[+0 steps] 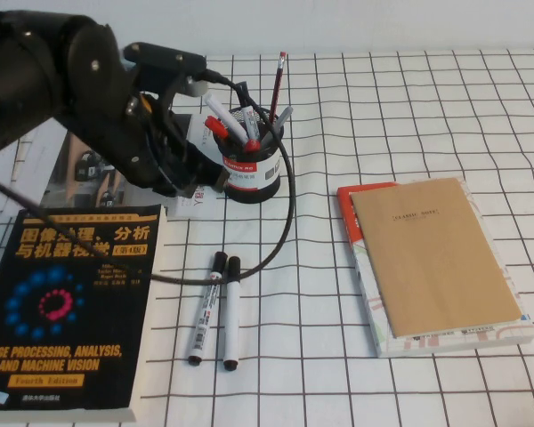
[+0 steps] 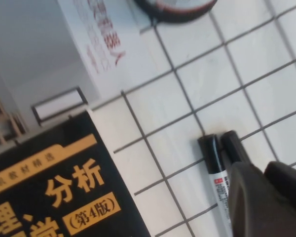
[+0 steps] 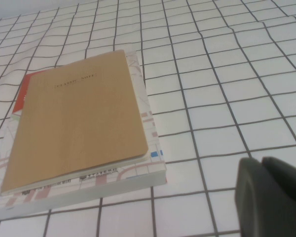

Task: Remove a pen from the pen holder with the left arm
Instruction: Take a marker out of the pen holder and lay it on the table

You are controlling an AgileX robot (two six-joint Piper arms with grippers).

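Note:
A black-and-white pen holder [image 1: 252, 171] stands at the back of the grid cloth. It holds several pens and a tall red pencil [image 1: 277, 84]. Two black-capped markers [image 1: 206, 307] [image 1: 231, 313] lie side by side on the cloth in front of it. My left arm [image 1: 116, 107] hangs beside the holder on its left. In the left wrist view my left gripper [image 2: 264, 170] is shut with nothing in it, above the two markers [image 2: 218, 168]. The holder's base [image 2: 175, 7] is farther off. My right gripper [image 3: 261, 160] is shut and empty over bare cloth, and it does not appear in the high view.
A thick black textbook [image 1: 67, 311] lies at the front left. A brown notebook [image 1: 432, 258] rests on a single book at the right. A black cable [image 1: 285, 222] loops from the arm across the cloth near the holder.

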